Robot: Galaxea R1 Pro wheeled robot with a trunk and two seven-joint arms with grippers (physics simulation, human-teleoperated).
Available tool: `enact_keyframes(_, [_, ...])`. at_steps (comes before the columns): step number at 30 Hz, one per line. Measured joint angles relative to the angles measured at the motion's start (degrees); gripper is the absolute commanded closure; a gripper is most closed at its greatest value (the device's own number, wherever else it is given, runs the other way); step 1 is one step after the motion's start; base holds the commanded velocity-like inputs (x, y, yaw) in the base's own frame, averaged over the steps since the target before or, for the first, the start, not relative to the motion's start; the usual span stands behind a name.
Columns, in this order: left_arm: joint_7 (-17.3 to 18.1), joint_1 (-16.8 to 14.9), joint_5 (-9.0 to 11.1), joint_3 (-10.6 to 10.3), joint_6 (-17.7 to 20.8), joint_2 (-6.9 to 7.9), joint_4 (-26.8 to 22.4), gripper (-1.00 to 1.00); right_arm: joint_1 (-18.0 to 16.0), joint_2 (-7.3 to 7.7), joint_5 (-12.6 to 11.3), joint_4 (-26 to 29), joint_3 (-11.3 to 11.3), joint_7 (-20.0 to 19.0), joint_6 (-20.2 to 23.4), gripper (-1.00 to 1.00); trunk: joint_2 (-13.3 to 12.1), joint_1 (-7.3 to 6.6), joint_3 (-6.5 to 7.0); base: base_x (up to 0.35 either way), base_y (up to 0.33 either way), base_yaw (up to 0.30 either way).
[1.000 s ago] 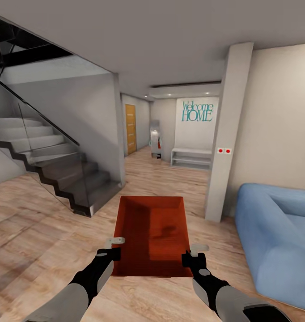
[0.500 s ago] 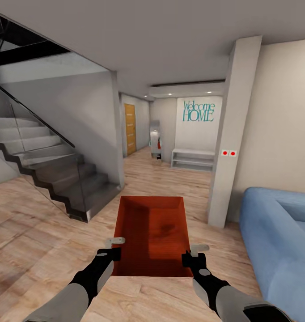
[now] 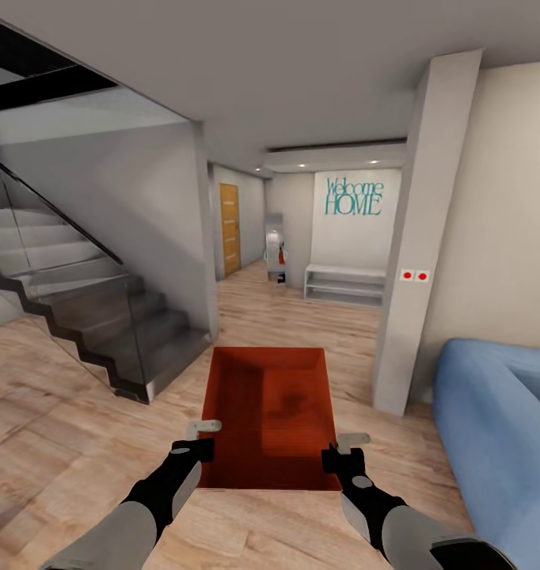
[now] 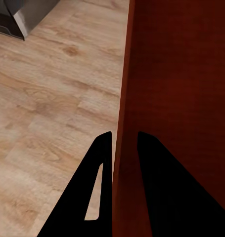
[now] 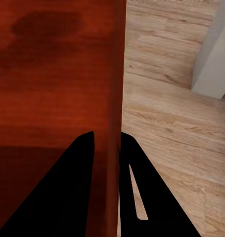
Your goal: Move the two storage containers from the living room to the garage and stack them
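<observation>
Carrying one storage container in front of me, held off the wood plank floor at both side walls near its near end. Left gripper has its jaws clamped on the left wall; right gripper has its jaws clamped on the right wall. Container is long-axis forward, open side up, nothing visible inside it. Room to move: open plank floor straight ahead into a hallway that narrows between the stair wall and a white pillar. Staircase with glass rail sits left, its lowest step near the container's far-left corner but apart from it. Blue sofa is right, its near edge beside my right arm, apart from the container. Far end: white bench under the "Welcome HOME" wall lettering, wooden door on the far left of the hallway. Left wrist view adds what the head view can't resolve: thin wall edge running between the two black fingers, one finger outside, one inside over the container bottom. Right wrist view shows the same on the other wall, plus the pillar base on the floor beyond.
</observation>
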State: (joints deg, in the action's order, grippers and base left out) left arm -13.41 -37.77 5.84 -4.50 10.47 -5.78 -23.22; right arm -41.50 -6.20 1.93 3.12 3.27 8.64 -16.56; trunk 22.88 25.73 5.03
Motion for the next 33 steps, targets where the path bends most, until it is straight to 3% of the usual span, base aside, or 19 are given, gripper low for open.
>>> enact_keyframes(33, [0.02,0.02,-0.01,0.06,-0.04,0.0,0.0,1.0,0.0,-0.01,0.03,0.0,0.03,0.02,0.0,1.0,0.0,0.0,0.0,0.321,0.0,0.0])
